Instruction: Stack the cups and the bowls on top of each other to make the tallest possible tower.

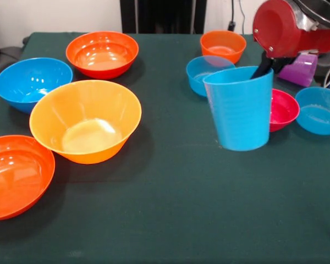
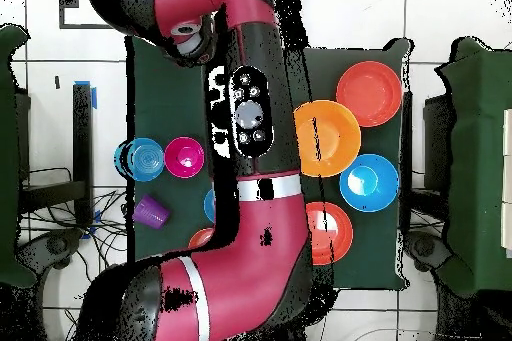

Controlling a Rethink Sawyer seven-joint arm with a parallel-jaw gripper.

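Nearest, a large red-orange bowl [image 1: 14, 175] sits at the table [image 1: 170, 220] edge. Behind it, the yellow-orange bowl [image 1: 85, 121]. Light blue cup [image 1: 240, 108] upright above the cloth; a dark finger of the gripper [image 1: 262, 67] reaches down inside its rim, holding it. Pink bowl [image 1: 283, 110] just behind the cup, small blue bowl [image 1: 319, 110] beside it. Farther back: purple cup [image 1: 301, 69] tipped, small orange bowl [image 1: 223, 45]. Nothing stacked.
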